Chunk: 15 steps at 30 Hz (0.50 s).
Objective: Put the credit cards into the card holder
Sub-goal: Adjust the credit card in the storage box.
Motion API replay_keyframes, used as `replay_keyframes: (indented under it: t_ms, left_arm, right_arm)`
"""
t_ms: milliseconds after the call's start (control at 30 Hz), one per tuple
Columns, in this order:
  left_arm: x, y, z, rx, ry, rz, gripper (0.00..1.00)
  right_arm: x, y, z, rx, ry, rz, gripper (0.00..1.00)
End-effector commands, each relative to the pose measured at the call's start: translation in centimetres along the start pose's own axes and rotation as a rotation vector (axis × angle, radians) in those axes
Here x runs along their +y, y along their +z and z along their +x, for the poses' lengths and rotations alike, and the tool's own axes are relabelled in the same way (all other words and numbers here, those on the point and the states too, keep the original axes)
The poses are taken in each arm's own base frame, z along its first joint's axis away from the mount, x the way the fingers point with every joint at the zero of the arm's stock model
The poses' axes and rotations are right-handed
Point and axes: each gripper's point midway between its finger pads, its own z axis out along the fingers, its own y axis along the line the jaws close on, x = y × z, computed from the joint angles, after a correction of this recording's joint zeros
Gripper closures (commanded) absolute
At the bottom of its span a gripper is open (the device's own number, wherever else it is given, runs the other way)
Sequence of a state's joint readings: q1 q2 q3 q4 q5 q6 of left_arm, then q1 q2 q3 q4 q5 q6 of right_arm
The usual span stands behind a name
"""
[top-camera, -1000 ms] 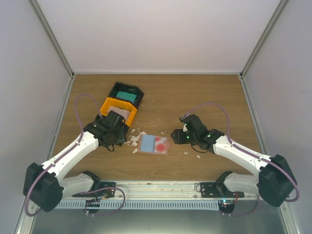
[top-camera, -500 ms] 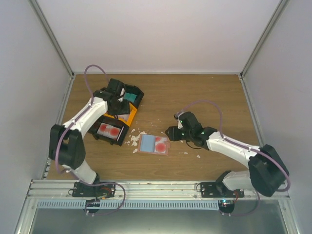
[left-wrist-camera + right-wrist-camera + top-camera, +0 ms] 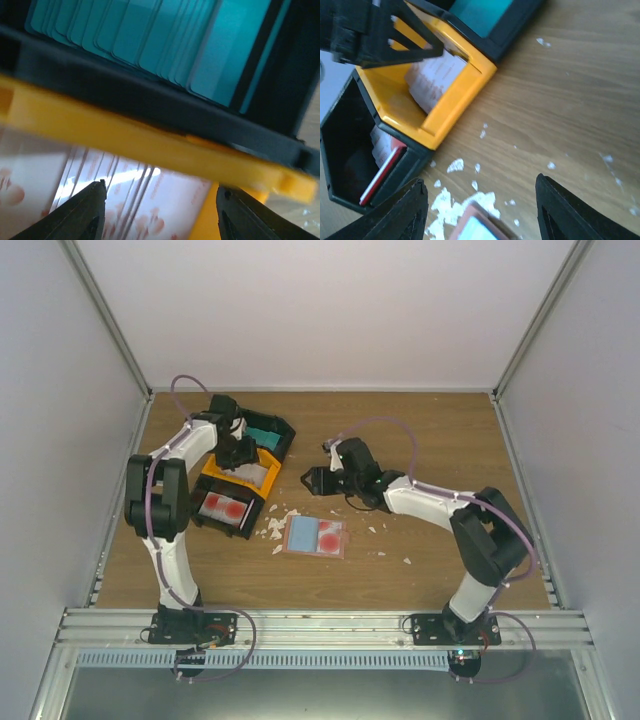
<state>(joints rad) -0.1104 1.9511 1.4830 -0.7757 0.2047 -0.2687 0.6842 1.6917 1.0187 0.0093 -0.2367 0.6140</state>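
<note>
Seemingly flat, salmon card holder (image 3: 314, 554) under blue card (image 3: 302, 534)

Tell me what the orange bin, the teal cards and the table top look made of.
Orange bin: probably moulded plastic; smooth, even colour, thick rounded rim.
Teal cards: thin plastic, it seems; slight sheen, crisp edges, rounded corners.
Table top: wood or a wood-look laminate; grain lines, matte finish.

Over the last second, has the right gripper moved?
Yes. The right gripper has left the card holder's right side, going leftward and farther back on the table, toward the orange bin.
</note>
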Motion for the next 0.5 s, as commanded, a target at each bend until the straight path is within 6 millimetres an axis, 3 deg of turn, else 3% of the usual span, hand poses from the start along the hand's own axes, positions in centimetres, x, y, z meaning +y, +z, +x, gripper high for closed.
replay_keyframes:
  t_ms: [0, 267, 467]
  left_arm:
    - [0.2, 1.8, -1.7, -0.001, 0.011, 0.024, 0.39]
    - [0.5, 3.7, -0.8, 0.045, 0.012, 0.052, 0.49]
    - [-0.5, 3.6, 0.0, 0.067, 0.013, 0.131, 0.58]
  right_arm:
    - [1.9, 2.3, -1.6, -0.017, 0.029, -0.080, 0.40]
    - [2.7, 7.0, -1.4, 0.022, 0.037, -0.074, 0.41]
    - [2.9, 10.3, 0.3, 0.080, 0.022, -0.071, 0.55]
